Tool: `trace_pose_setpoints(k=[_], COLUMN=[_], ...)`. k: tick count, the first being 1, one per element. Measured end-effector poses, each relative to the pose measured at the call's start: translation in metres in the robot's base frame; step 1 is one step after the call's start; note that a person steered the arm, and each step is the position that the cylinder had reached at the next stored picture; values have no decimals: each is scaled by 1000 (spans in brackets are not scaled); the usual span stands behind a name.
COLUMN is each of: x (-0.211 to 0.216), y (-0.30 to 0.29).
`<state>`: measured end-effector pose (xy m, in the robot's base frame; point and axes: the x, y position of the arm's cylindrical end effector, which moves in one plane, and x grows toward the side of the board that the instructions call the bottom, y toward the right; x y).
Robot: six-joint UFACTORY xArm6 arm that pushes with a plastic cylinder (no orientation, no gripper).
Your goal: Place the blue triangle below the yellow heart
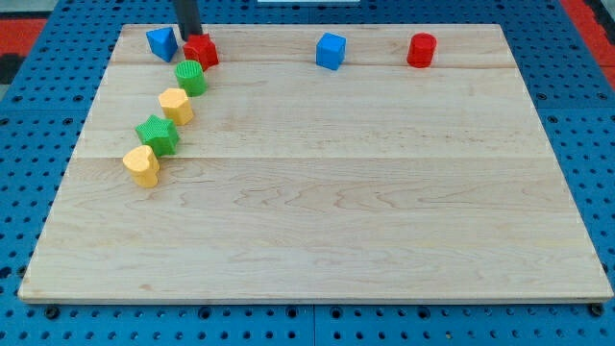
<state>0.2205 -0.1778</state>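
Observation:
The blue triangle [161,42] lies near the board's top left corner. The yellow heart [142,165] lies lower at the view's left, at the bottom end of a slanted row of blocks. My tip [188,37] is at the top left, just right of the blue triangle and touching the top left of a red block [202,50]. The rod comes down from the view's top edge.
A green round block [190,77], a yellow hexagon-like block [177,105] and a green star [157,134] form a slanted row down to the heart. A blue cube [331,51] and a red cylinder [421,50] lie along the top. The wooden board [336,211] sits on a blue pegboard.

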Motion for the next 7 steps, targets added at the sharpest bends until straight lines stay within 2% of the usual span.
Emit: trace_pose_setpoints(k=[2, 3, 4, 6, 7], x=[5, -22, -29, 3, -2], y=[-55, -37, -51, -83, -85])
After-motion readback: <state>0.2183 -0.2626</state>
